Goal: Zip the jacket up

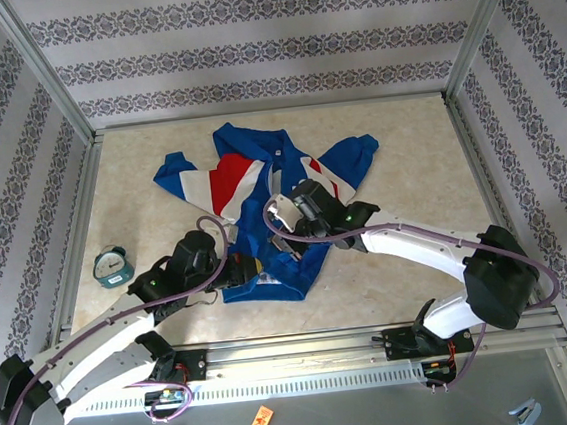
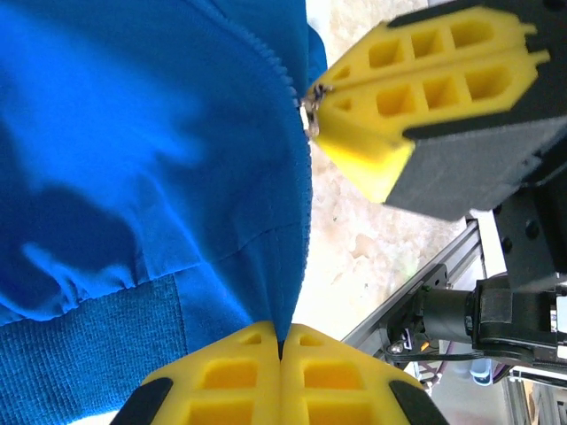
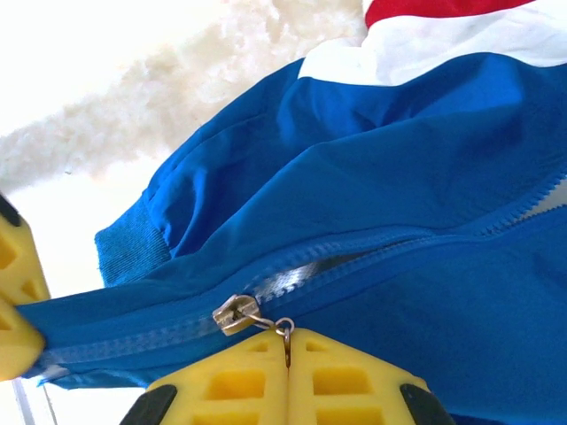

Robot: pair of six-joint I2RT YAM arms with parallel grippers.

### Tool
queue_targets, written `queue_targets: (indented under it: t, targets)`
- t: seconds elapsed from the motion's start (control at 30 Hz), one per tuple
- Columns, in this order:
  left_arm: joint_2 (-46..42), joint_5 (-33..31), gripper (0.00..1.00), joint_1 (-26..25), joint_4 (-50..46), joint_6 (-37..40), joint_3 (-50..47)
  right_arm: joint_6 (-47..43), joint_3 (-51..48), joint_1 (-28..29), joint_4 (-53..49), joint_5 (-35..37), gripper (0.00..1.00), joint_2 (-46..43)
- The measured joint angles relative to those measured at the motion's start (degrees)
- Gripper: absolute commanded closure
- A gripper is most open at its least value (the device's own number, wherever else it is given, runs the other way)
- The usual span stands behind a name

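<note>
**Both grippers clamped along the jacket's zipper**

The jacket [image 1: 260,180] lies spread on the table [image 1: 398,151], with its hem toward the arm bases. The right gripper [image 3: 286,350] has its fingers pressed together on the pull ring [image 3: 283,328] of the slider [image 3: 235,312], which sits just ahead of its tips and close to the hem. Beyond the slider, away from the hem, the two zipper sides part a little. On the hem side they lie together.

The left gripper [image 2: 281,347] is clamped on the jacket's blue front edge, beside the ribbed hem [image 2: 89,363]. The right gripper is near, just past the left one's tips along the zipper. A clock [image 1: 114,266] stands on the table to the left gripper's left, apart from the jacket.
</note>
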Motion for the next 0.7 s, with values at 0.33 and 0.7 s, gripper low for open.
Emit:
queue_targets:
  t: [0.33,0.7]
  targets:
    - [-1.36,-0.94,1.00,0.00,-3.69,1.20,0.52,-0.24,0.20,-3.06,-0.50,0.46,1.00,0.00]
    - [-5.27,-2.36,1.00,0.31,-8.00,1.95,1.16,-1.46,0.76,-6.67,-1.99,1.05,1.00,-0.35]
